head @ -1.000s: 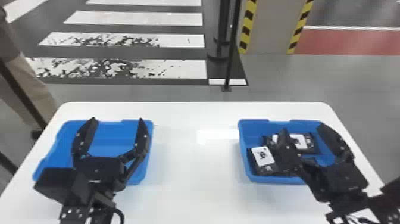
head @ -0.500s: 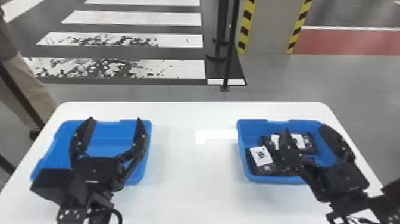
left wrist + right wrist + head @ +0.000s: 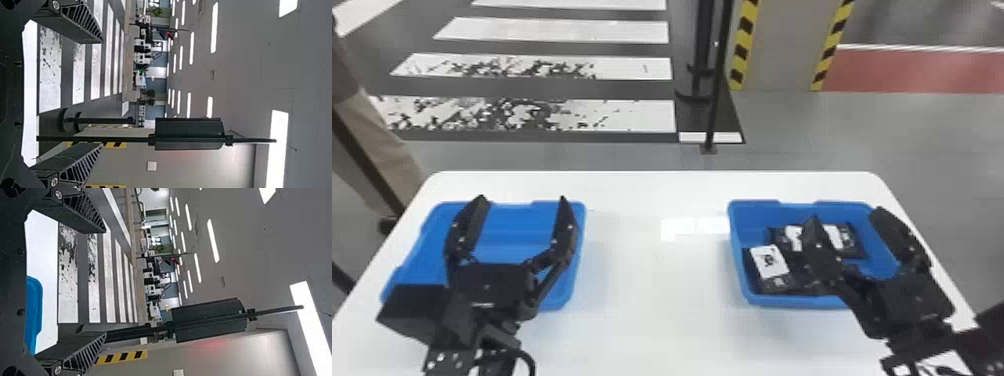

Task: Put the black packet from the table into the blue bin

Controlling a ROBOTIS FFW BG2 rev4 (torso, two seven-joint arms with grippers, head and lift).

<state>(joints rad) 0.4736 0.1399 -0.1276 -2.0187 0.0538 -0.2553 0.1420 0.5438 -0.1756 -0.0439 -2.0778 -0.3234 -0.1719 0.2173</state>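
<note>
Staying still seemed next, placing done: flat black packets [image 3: 769, 262] lay in the blue plastic bin [image 3: 754, 220] below the black right gripper [image 3: 846, 215], spread like the left gripper [image 3: 522, 199].

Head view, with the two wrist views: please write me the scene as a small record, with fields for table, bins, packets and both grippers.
table: white tabletop, rounded far corners
left side: blue rectangular bin
right side: second blue bin
packets: at least two black packets with white labels, inside the second blue bin
left gripper: open, seen over the blue rectangular bin
right gripper: open, seen over the second blue bin, partly hiding packets
held: nothing
</note>
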